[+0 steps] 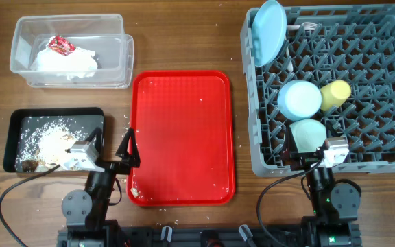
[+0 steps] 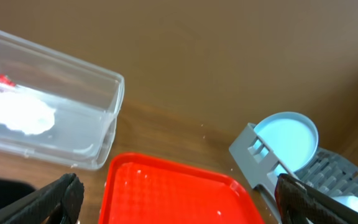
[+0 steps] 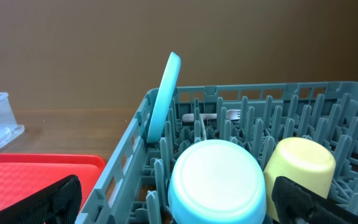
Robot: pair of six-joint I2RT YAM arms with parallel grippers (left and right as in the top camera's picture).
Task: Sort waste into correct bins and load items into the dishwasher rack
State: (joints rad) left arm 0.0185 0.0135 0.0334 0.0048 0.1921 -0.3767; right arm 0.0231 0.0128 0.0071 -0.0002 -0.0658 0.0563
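Note:
The grey dishwasher rack [image 1: 382, 89] at the right holds the light blue plate [image 1: 269, 31] on edge, the light blue bowl [image 1: 300, 98] upside down, the yellow-green cup [image 1: 335, 95], the pale green bowl [image 1: 308, 133] and a white fork [image 1: 310, 27]. The clear tub [image 1: 26, 41] holds white napkins [image 1: 67, 60] and the red-and-white wrapper [image 1: 61, 45]. The black tray [image 1: 16, 130] holds brownish scraps and crumbs [image 1: 46, 140]. My left gripper [image 1: 127, 147] is open and empty at the red tray's left edge. My right gripper [image 1: 314, 156] is open and empty at the rack's near wall.
The flat red serving tray [image 1: 181, 137] lies between the arms with a few crumbs on it. Loose crumbs lie on the wooden table near the black tray. The rack's left wall [image 3: 120, 168] rises beside the red tray.

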